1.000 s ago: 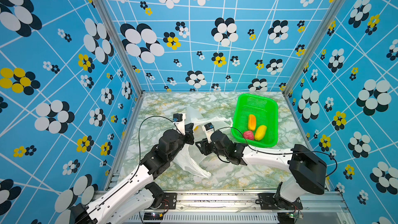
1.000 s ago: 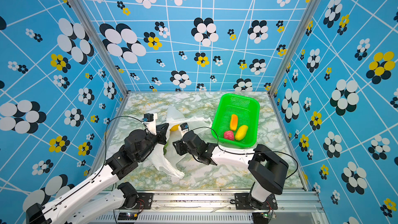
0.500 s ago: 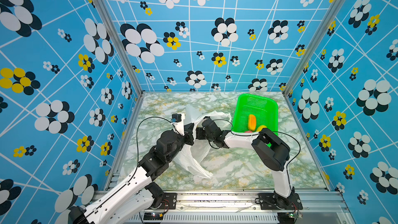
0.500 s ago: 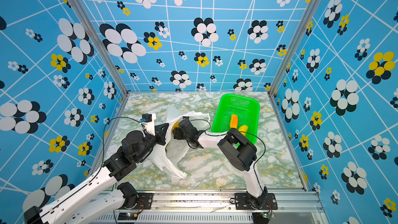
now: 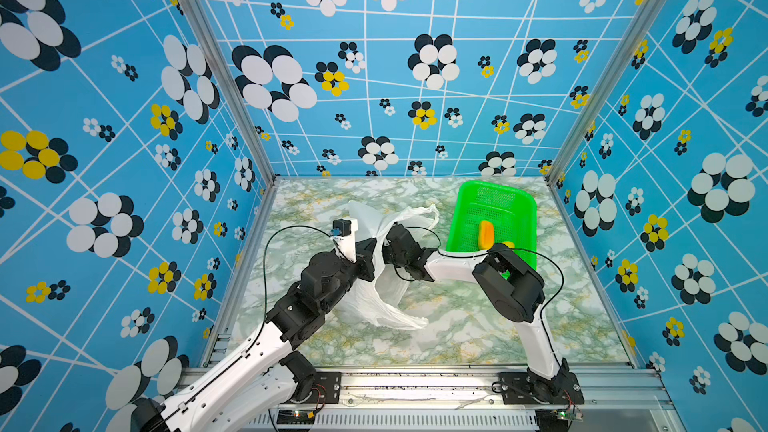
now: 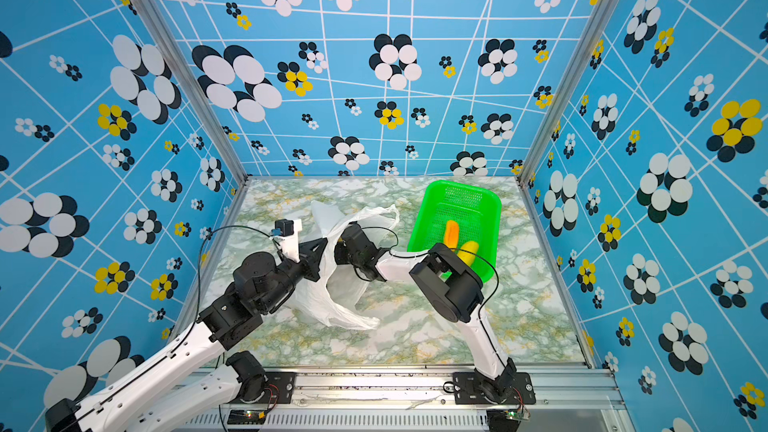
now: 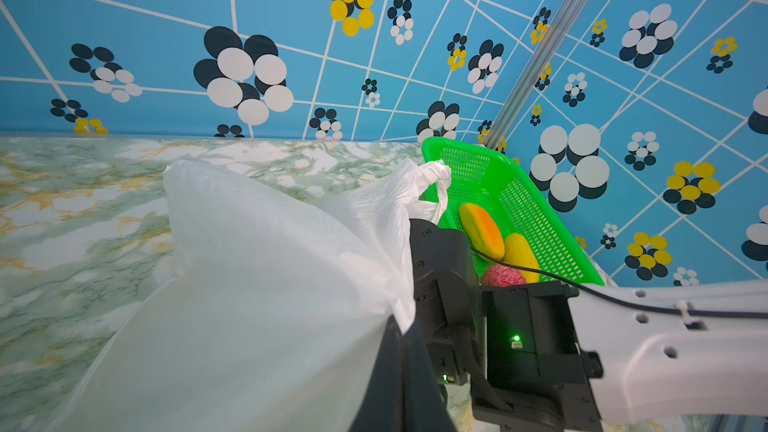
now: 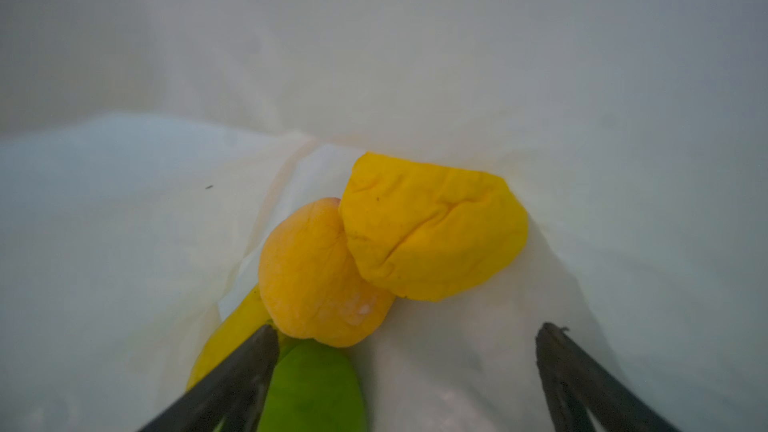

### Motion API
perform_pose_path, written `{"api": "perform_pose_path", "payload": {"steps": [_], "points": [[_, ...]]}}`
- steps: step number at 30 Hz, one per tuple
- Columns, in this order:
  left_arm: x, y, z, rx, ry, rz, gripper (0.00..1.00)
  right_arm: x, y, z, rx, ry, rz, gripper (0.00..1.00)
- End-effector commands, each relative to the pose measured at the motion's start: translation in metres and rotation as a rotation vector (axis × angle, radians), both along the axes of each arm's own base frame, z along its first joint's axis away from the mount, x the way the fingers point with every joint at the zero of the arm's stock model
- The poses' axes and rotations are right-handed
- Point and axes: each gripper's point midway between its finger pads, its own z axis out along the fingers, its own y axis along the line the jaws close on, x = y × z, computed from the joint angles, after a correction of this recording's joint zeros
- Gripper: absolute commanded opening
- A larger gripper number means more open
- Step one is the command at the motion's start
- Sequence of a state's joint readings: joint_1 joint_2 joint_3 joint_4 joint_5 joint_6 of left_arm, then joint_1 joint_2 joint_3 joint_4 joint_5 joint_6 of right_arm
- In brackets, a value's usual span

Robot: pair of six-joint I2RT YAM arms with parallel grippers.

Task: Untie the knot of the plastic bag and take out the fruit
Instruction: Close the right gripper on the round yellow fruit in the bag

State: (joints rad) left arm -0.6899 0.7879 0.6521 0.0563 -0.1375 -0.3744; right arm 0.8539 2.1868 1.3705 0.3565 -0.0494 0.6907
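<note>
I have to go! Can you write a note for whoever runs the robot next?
Left gripper: shut on the plastic bag rim, holding it open.
Right gripper: open, inside the bag, holding nothing.
Done: bag opened; three fruits lie in the green basket.
Left: an orange fruit, two yellow fruits and a green fruit in the bag; lift them out.

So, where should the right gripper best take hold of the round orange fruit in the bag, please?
Across its rounded middle, straight in the way the open right gripper points. The round orange fruit touches the green fruit and the crumpled yellow fruit, but its face toward the gripper is uncovered. It lies nearer one finger, so probably centre the jaws first.
</note>
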Motion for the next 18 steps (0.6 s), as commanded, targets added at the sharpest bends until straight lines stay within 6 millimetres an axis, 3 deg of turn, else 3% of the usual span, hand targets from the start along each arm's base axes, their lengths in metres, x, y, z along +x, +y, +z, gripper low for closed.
{"api": "perform_pose_path", "payload": {"steps": [1, 6, 10, 14, 18], "points": [[-0.004, -0.006, 0.009, -0.019, -0.024, -0.033, 0.00, 0.009, 0.005, -0.004, 0.028, 0.020, -0.020, 0.99], [-0.003, -0.009, 0.006, -0.011, -0.020, -0.044, 0.00, 0.037, 0.002, 0.003, 0.005, -0.038, -0.119, 0.99], [-0.002, -0.011, 0.003, 0.003, -0.015, -0.051, 0.00, 0.059, 0.017, -0.011, -0.002, 0.011, -0.193, 0.99], [-0.002, -0.014, 0.003, 0.007, -0.011, -0.062, 0.00, 0.069, 0.022, -0.020, 0.014, 0.003, -0.222, 0.99], [-0.002, -0.016, 0.002, 0.007, -0.002, -0.068, 0.00, 0.076, 0.014, -0.026, -0.062, -0.017, -0.250, 0.89]]}}
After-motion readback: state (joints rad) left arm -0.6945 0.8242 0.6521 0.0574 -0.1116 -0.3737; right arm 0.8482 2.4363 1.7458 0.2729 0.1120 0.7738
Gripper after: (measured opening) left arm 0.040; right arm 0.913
